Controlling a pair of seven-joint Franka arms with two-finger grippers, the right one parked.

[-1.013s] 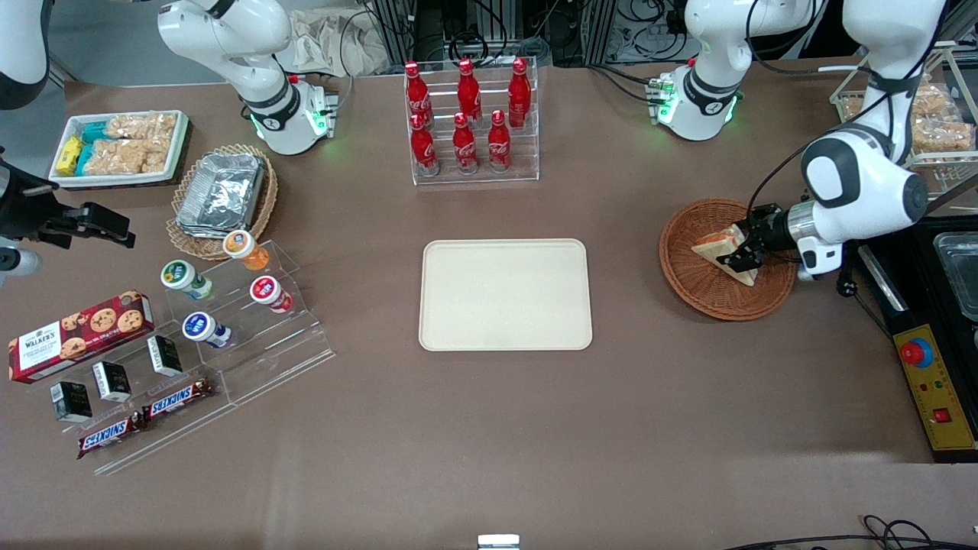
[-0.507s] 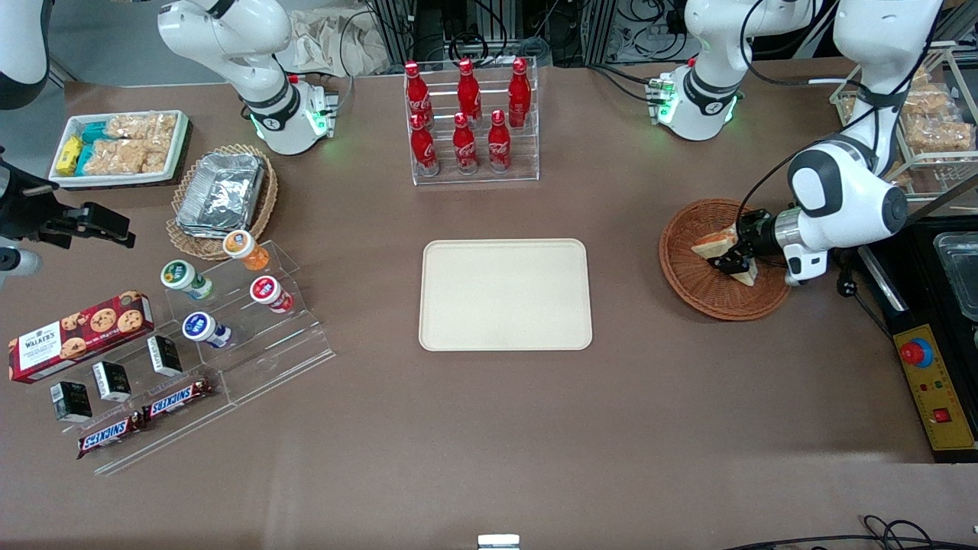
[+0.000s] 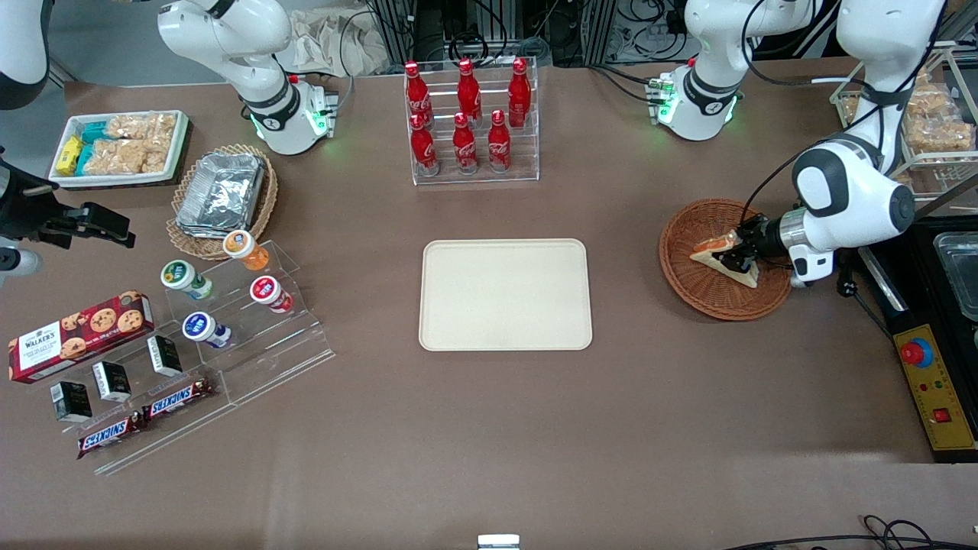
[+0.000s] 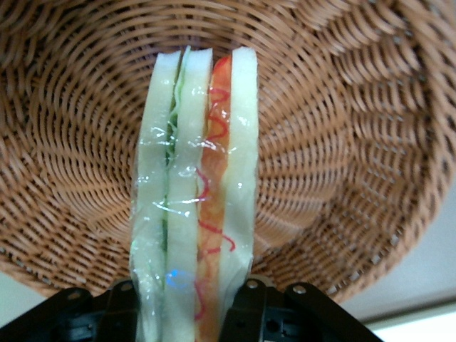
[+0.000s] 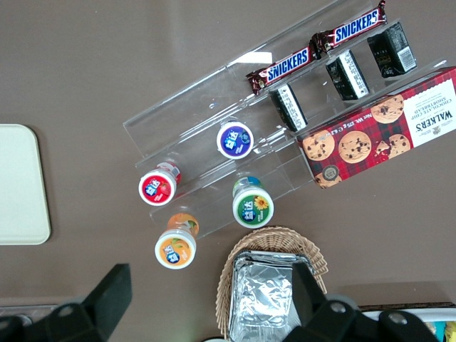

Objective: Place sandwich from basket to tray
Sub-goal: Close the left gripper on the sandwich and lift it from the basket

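Now, front view: hand [image 3: 735, 256] clamped on the sandwich [image 3: 712, 249] over the wicker basket [image 3: 707, 290]; cream tray [image 3: 505, 295] sits well apart mid-desk. Left wrist view: wrapped sandwich [image 4: 196, 206] pinched between both fingers [image 4: 246, 313], basket [image 4: 342, 142] weave beneath.

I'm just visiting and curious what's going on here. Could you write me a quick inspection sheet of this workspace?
Surface: brown table.
Job's things: sandwich in the reddish basket; cream tray bare.
Clutter: cola bottles in a clear rack; foil container; yogurt cups, cookie box on a clear stand.
Grippers: pincer over the basket, shut on the sandwich.
Cables: black cable along the working arm.
Surroundings: control box with red button.
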